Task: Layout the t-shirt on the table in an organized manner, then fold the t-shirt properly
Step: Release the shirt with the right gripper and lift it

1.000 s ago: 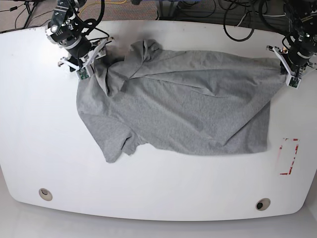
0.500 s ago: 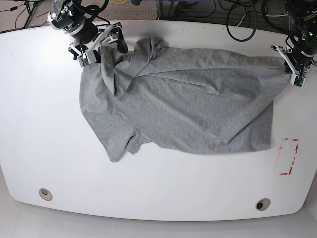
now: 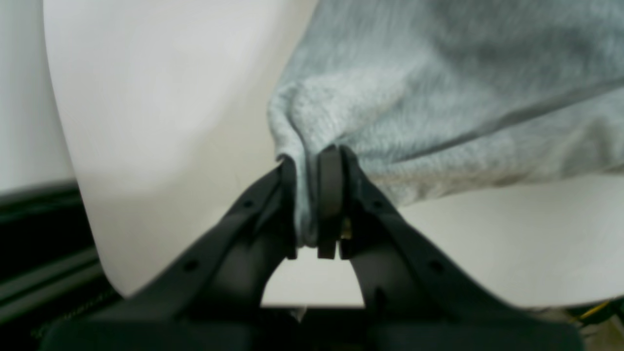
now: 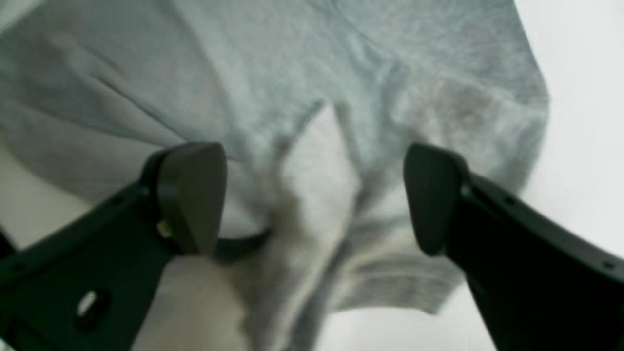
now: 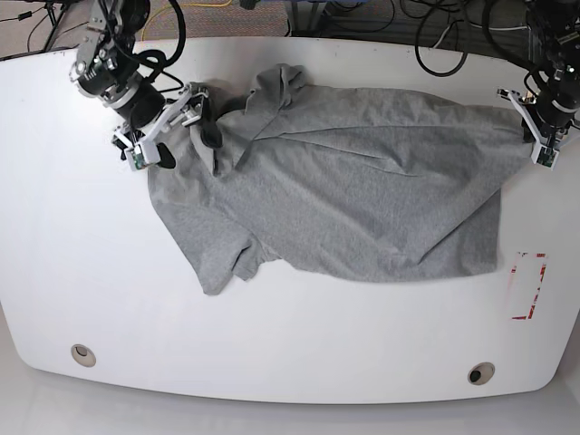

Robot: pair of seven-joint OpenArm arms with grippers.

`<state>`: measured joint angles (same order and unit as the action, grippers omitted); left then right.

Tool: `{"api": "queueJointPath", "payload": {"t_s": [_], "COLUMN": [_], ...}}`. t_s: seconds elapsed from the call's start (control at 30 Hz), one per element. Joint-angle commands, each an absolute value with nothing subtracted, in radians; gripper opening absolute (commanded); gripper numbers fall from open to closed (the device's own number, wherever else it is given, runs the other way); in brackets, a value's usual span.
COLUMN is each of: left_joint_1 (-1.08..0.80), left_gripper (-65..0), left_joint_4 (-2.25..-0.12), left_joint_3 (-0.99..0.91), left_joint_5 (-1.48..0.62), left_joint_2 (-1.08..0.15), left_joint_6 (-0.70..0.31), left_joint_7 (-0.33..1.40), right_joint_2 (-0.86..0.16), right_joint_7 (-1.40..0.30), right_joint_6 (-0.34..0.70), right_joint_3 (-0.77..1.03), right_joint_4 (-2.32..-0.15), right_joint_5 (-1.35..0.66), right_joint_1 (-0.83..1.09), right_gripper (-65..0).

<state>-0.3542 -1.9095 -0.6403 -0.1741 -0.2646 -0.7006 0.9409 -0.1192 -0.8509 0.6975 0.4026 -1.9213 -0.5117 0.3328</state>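
Observation:
The heather-grey t-shirt (image 5: 344, 199) lies spread across the white table (image 5: 82, 263), creased, with a bunched fold at its far left (image 5: 263, 95) and a sleeve pointing toward the near edge (image 5: 213, 267). My left gripper (image 5: 536, 136) is at the far right, shut on the t-shirt's corner. In the left wrist view the left gripper (image 3: 312, 195) pinches a thin fold of the t-shirt (image 3: 438, 97) well above the table (image 3: 161, 97). My right gripper (image 5: 181, 134) hovers open over the shirt's left end. The right wrist view has the right gripper (image 4: 312, 195) wide apart above rumpled t-shirt (image 4: 341, 87), holding nothing.
A red tape rectangle (image 5: 528, 285) marks the table's right side, just off the shirt's near right corner. Two round grommets (image 5: 83, 354) (image 5: 480, 372) sit near the front edge. Dark cables (image 5: 435, 41) run along the far edge behind the table.
My right gripper has opened wide, swung toward the far edge, then come back over the shirt's left end. The shirt has slid slightly to the right and away. The left gripper keeps its pinch.

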Motion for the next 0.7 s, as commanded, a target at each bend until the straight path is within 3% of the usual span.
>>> {"api": "queueJointPath", "payload": {"t_s": [0.0, 0.37, 0.67], "left_joint_1": [-0.352, -0.332, -0.311], "left_gripper": [-65.0, -65.0, -65.0], "left_joint_4": [-1.928, -1.928, -1.928], "left_joint_3": [-0.648, -0.647, -0.624], "left_joint_5": [-0.174, -0.173, -0.173], "left_joint_2": [-0.285, -0.286, -0.286], "left_joint_6": [-0.698, -0.698, -0.698], "left_joint_7": [0.923, 0.923, 0.923], "right_joint_2": [-0.124, -0.110, -0.093], "right_joint_7": [-0.868, -1.035, -1.047], "right_joint_6": [0.698, 0.698, 0.698], "right_joint_3": [0.407, 0.357, 0.285], "right_joint_4": [-1.891, -1.828, -1.824], "right_joint_5": [-0.496, -0.483, -0.481], "right_joint_1": [0.266, 0.142, 0.179], "right_gripper": [-10.3, -10.3, -10.3]}}
